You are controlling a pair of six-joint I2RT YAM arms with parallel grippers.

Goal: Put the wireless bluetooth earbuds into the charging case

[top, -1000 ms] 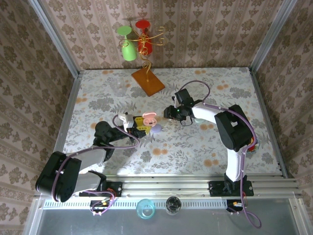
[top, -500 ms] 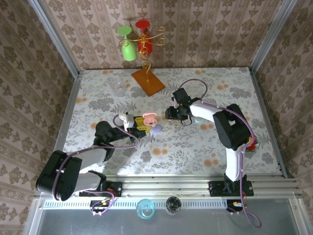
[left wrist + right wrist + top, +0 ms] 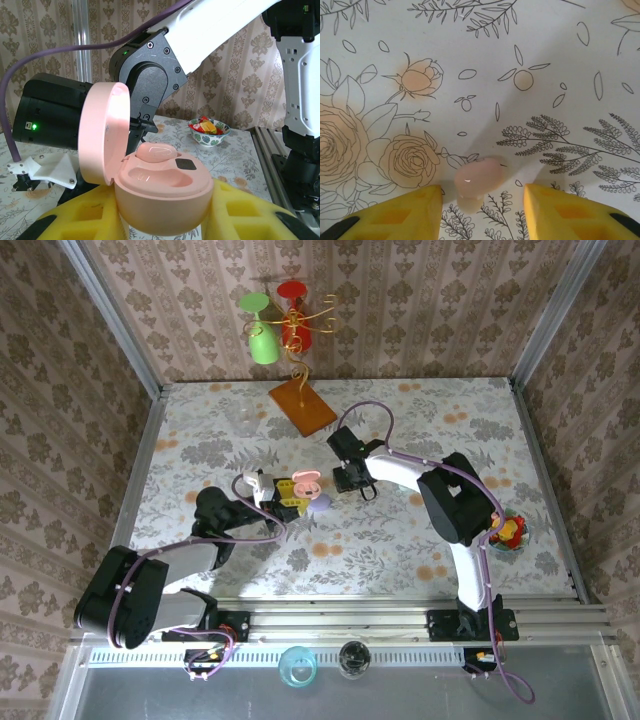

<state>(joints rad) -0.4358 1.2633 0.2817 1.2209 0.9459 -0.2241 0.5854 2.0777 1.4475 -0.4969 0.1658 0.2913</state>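
You have a floral tablecloth (image 3: 400, 540) under everything. At its far edge stands a gold wire stand (image 3: 300, 360) on an orange wooden base (image 3: 302, 406), with a green glass (image 3: 263, 342) and a red glass (image 3: 294, 332) hanging upside down from it. A clear glass (image 3: 243, 418) stands left of the base. A bowl of sweets (image 3: 210, 141) sits near the right rail. A blue cup (image 3: 297, 666) and a dark glass (image 3: 353, 658) rest in front of the near rail.

I saw damask-papered walls (image 3: 420, 300) closing three sides around a floral tabletop (image 3: 480, 430), metal posts (image 3: 110, 318) at its corners.
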